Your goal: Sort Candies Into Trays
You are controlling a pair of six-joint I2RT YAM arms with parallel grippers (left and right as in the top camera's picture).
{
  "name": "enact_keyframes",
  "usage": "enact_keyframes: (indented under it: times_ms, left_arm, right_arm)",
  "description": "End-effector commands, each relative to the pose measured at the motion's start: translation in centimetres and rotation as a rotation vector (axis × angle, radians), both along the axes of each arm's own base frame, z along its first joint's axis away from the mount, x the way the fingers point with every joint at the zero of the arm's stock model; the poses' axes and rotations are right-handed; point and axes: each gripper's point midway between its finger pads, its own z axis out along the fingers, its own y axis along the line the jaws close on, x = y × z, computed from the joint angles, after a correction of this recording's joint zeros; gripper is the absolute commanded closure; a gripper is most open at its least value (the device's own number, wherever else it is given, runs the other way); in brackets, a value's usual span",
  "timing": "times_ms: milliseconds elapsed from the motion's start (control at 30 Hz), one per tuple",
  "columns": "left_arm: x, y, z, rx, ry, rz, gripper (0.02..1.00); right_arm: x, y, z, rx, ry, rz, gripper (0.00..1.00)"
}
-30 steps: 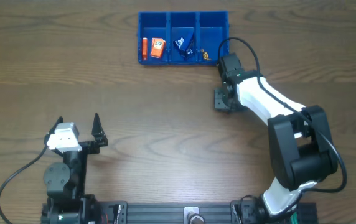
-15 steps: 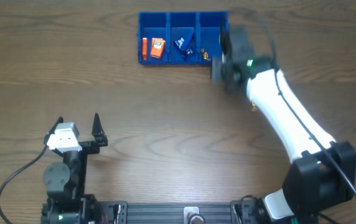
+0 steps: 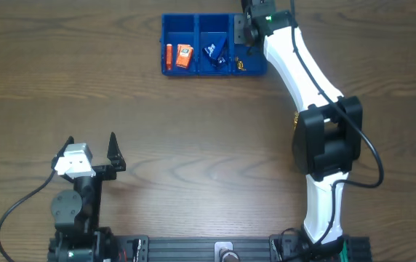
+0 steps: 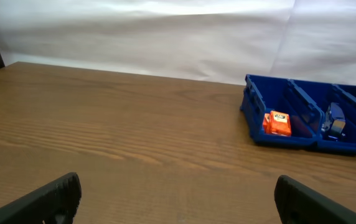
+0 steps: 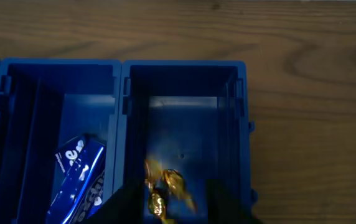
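1. Right gripper hangs over the right compartment of the blue tray on the table's far side. Its fingers are spread, gripping nothing as far as I can see.
2. Gold candy lies in that compartment, right between the fingers. The blue candy is in the middle slot and the orange ones are in the left.
3. Looks like the drop-off step. Next it should lift out without clipping the walls.
4. Left gripper sits wide open near its base.
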Motion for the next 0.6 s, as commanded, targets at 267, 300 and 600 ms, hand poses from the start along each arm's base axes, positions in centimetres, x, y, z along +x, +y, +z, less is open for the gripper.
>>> enact_keyframes:
  times_ms: [267, 300, 600]
  left_arm:
    - [-0.1, 0.1, -1.7, 0.0, 0.049, 0.005, 0.02]
    - [-0.1, 0.1, -1.7, 0.0, 0.05, 0.005, 0.02]
    - [-0.1, 0.1, -1.7, 0.0, 0.05, 0.005, 0.02]
  right_arm:
    - [-6.6, -7.3, 2.8, -0.072, 0.119, -0.017, 0.154]
    - [-7.8, -8.1, 2.7, -0.073, 0.127, -0.027, 0.154]
    - [-19.7, -12.9, -10.1, -0.006, 0.443, -0.119, 0.161]
